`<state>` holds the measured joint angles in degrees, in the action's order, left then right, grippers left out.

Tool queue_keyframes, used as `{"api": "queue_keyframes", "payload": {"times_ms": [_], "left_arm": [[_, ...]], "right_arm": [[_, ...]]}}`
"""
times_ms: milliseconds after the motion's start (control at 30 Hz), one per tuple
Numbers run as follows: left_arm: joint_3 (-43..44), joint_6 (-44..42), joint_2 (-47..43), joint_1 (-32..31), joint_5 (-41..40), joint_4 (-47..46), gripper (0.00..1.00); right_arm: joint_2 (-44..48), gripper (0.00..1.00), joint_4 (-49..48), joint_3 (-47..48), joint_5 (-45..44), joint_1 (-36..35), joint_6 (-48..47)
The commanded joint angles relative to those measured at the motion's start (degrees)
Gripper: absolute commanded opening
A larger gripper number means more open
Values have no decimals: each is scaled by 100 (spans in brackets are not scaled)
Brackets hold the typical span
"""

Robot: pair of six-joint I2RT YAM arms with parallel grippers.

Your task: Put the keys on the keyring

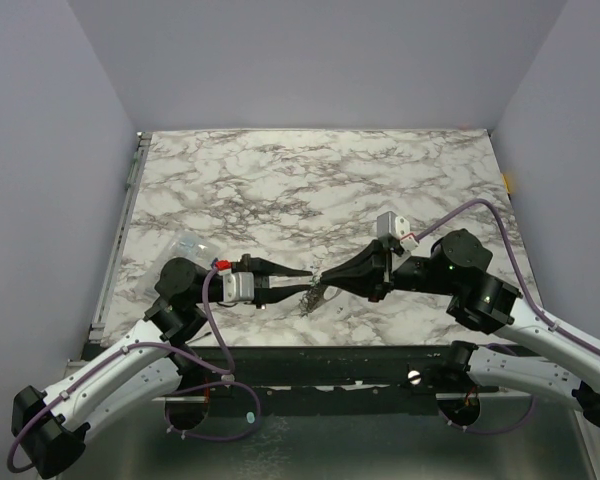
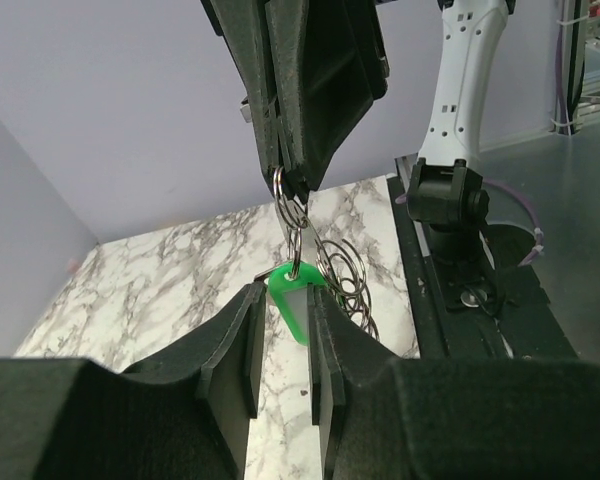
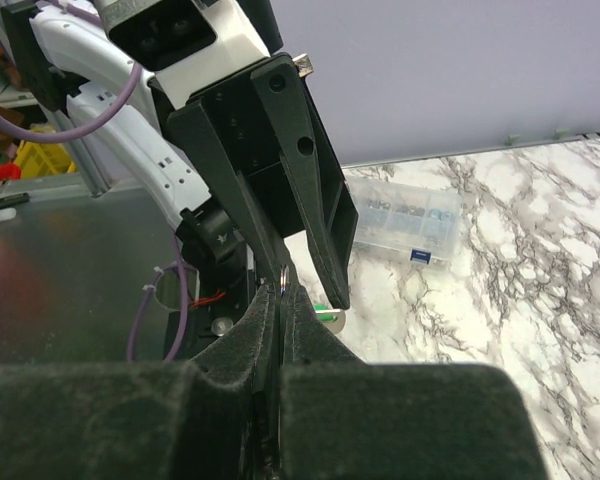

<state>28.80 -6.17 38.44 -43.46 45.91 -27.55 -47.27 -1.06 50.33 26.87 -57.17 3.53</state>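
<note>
My right gripper [image 1: 322,277] is shut on the top ring of the keyring [image 2: 342,280], a string of silvery rings hanging well above the marble table [image 1: 310,180]. In the right wrist view only a sliver of ring shows between its closed fingertips [image 3: 276,300]. A bright green key [image 2: 295,310] tag hangs from those rings. My left gripper [image 2: 287,290] faces it, jaws a narrow gap apart, and the green tag sits at their tips, partly behind the right-hand finger. I cannot tell whether the pads touch it. In the top view the two grippers meet tip to tip near the table's front edge.
A clear plastic box [image 3: 405,220] with small compartments lies on the marble behind the left arm; it shows as a clear packet [image 1: 190,245] at the table's left. The right arm's base [image 2: 445,200] and the metal front rail [image 1: 310,355] lie close by.
</note>
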Motion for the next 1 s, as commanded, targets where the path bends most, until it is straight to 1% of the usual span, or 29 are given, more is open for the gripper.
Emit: {"api": "queue_keyframes", "payload": {"times_ms": [0,333,400,533,633,667,800,967], "left_arm": [[111,116,-13,31,179,-237,30],[83,134,-39,29,120,-286,29],[67,134,-30,28,123,-294,27],[47,123,1,25,120,-295,16],[32,117,34,31,122,-299,4],[30,121,44,36,116,-295,0],[38,151,97,25,92,-295,0],[38,216,145,30,-119,-295,0]], "right_arm": [[-21,1,-62,13,81,1,-47],[-109,1,-24,-14,70,-3,-37],[-121,1,-34,-24,36,3,-37],[-158,1,-81,-52,40,4,-14],[-138,1,-244,-106,54,4,68],[-123,1,-329,-121,38,4,123],[-110,1,-860,-344,-155,4,378],[-213,1,-1867,-707,-550,4,884]]}}
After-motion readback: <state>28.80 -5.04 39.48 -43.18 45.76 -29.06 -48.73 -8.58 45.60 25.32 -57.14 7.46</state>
